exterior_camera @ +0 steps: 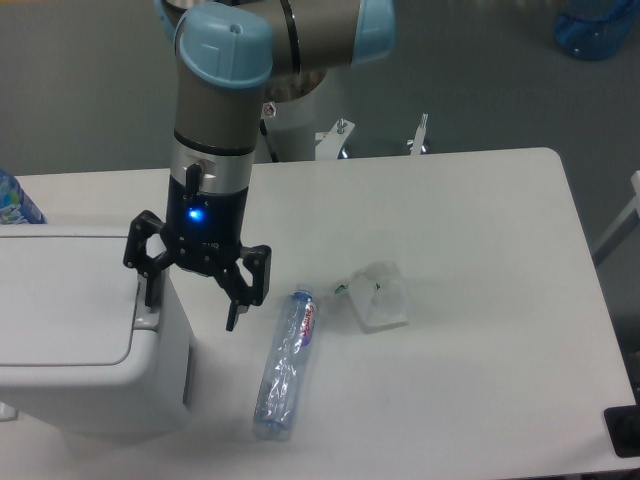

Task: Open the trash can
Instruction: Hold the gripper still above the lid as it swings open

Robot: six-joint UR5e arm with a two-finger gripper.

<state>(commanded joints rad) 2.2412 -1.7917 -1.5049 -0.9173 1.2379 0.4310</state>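
Trash can (75, 330) lid shut; pincer (192, 295) spread wide, left finger by grey bar. Best press straight down, squarely.

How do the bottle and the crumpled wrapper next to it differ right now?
The bottle is long and slim, lying on its side; the wrapper is a short crumpled lump. The bottle has a label band near its neck; the wrapper shows only a small dark speck. The bottle lies nearer the trash can and gripper. Both are clear plastic on the table.
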